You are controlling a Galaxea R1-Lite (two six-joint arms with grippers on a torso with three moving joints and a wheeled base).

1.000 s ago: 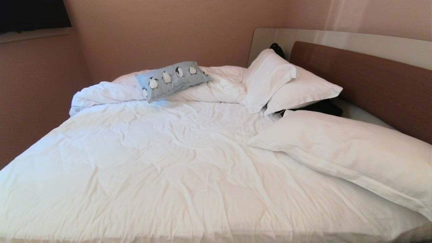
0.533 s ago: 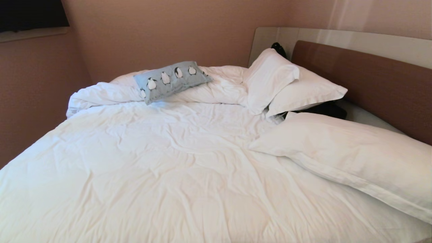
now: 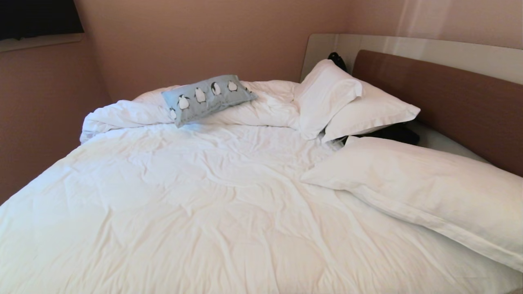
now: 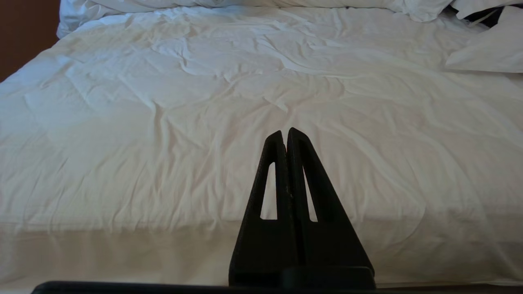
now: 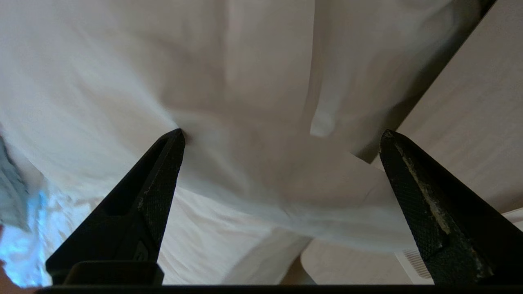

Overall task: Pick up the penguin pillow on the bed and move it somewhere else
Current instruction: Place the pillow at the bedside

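**bedbot_watcher:** ok so where's the penguin pillow (image 3: 207, 97) sitting right now? and what are your hands up to?

**me:** It's at the far side of the bed (image 3: 184, 204) from where I stand, perched on the bunched-up ridge of the white duvet (image 3: 261, 108) close to the back wall. It lies at a slant, its left end lower, the row of penguins facing up toward me. Nothing of mine is touching it. Neither arm shows from my head camera.

**bedbot_watcher:** and the white pillows?

**me:** Two of them (image 3: 347, 102) are stacked and propped near the corner of the brown headboard (image 3: 441, 102), just right of the penguin one, with something dark (image 3: 392, 131) tucked under and behind them; I can't tell what it is. A bigger white pillow (image 3: 421, 192) lies flat on the right side, nearer to me.

**bedbot_watcher:** grippers?

**me:** My left gripper (image 4: 286, 132) has its two black fingers pressed together with nothing between them, pointing across the rumpled duvet from the near edge. My right gripper (image 5: 282, 136) is spread wide, fingers (image 5: 161, 171) well apart and nothing between them. It's up close to white fabric (image 5: 253, 122), all I can make out there. There's a sliver of light blue (image 5: 10, 192) at the edge of that view, too blurred to call.
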